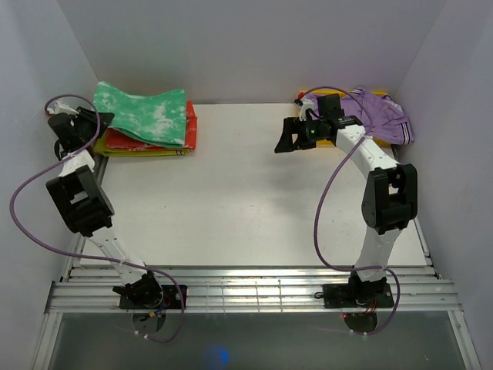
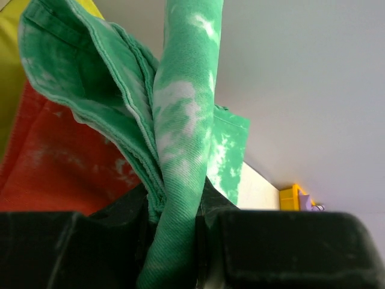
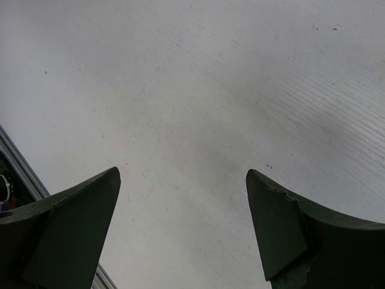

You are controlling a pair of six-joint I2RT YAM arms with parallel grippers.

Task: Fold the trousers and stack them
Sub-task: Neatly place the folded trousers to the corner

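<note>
The green tie-dye trousers [image 1: 146,114] lie folded on top of a pile at the table's back left. My left gripper [image 1: 98,119] sits at the pile's left edge, shut on a fold of the trousers [image 2: 180,138]; the cloth runs between its black jaws [image 2: 174,241]. My right gripper [image 1: 288,136] is open and empty, above bare table at the back right; in the right wrist view its fingertips [image 3: 90,205] stand wide apart over the white surface.
Under the trousers lie a red-and-white folded garment [image 1: 189,131] and a yellow layer [image 1: 142,152]. A purple garment [image 1: 381,116] lies at the back right corner on a yellow thing. White walls enclose the table [image 1: 231,200]; a metal rail [image 1: 254,289] runs along the front.
</note>
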